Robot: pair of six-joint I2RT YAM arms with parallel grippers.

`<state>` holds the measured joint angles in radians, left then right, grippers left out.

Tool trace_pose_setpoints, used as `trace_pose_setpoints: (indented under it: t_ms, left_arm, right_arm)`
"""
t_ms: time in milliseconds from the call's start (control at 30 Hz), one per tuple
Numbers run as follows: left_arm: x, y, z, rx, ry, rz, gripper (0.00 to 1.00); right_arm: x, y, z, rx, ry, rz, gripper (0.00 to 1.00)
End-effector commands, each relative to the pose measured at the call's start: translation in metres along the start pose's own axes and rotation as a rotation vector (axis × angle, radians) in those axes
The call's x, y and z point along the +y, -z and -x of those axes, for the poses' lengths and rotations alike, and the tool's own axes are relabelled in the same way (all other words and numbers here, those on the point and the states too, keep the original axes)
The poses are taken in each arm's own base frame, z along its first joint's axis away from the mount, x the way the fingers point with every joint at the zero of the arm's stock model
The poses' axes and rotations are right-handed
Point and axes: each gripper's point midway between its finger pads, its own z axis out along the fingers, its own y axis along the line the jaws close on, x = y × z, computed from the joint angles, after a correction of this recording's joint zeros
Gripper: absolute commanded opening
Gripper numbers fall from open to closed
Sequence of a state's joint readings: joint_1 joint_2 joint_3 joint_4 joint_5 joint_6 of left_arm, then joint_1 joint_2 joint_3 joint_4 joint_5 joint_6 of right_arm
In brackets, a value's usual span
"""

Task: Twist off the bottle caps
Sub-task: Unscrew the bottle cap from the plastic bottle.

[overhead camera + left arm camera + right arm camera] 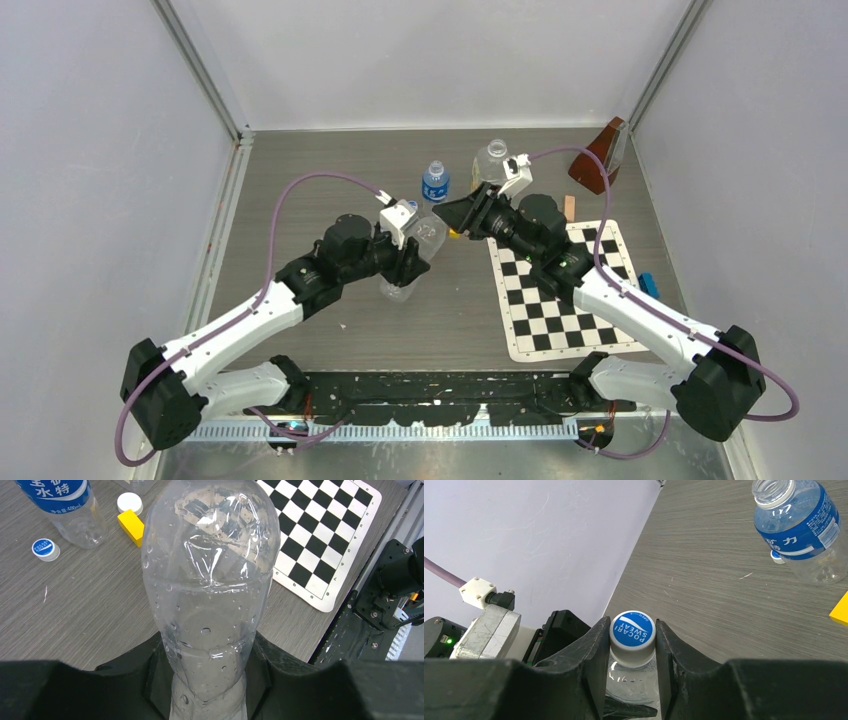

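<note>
A slim clear bottle (210,580), unlabelled, of thin crinkled plastic beaded inside with droplets, is held tilted over a grey wood-grain table (90,610). A narrower part of its body is clamped between the matte black fingers of the left gripper (209,680). At the bottle's top sits a round cap (632,629) with a glossy blue face printed in white lettering and a white skirt. It is pinched between the two black wedge-shaped fingers of the right gripper (632,642), which are pressed against its sides. The cap is seated on the bottle's neck.

Beyond, a small blue-labelled bottle (801,527) is stood upright on the table with its threaded mouth uncovered. A loose blue-and-white cap (45,549) is laid just beside its base. A plain white cap (129,502) is laid flat close to a yellow rectangular block (131,526).

A wider clear bottle (490,162) is seen behind the right gripper, towards the back wall, with its label mostly hidden. To the right, a flat black-and-white checkerboard sheet (565,290) is spread on the table. A small blue block (650,285) is placed just beside its right edge, and a reddish-brown wedge-shaped object (600,155) is set in the far right corner.
</note>
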<state>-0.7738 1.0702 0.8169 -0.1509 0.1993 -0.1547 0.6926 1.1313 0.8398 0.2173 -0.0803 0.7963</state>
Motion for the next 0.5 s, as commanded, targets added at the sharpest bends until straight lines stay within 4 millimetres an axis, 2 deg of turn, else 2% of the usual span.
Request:
trace_pose_setpoints:
  t_ms: [0,167,233,267,300,467]
  left_arm:
    - [-0.011,0.0,0.028,-0.079,-0.025,-0.051,0.0]
    - [-0.032,0.001,0.029,-0.13,-0.023,-0.177,0.0]
    - [-0.043,0.004,0.031,-0.138,-0.02,-0.256,0.0]
    - [-0.049,0.006,0.032,-0.142,-0.017,-0.299,0.0]
    - [-0.055,0.007,0.033,-0.145,-0.008,-0.342,0.0]
    - [-0.082,0.021,0.041,-0.193,0.016,-0.582,0.0]
  right_arm:
    - [0.021,0.001,0.009,-0.039,-0.007,0.089,0.01]
    - [0.033,0.007,0.02,-0.043,-0.03,0.203,0.0]
    - [0.042,0.011,0.03,-0.063,-0.054,0.283,0.0]
    - [0.044,0.014,0.027,-0.044,-0.061,0.316,0.0]
    - [0.048,0.017,0.037,-0.071,-0.078,0.351,0.0]
    - [0.068,0.034,0.041,-0.044,-0.093,0.525,0.0]
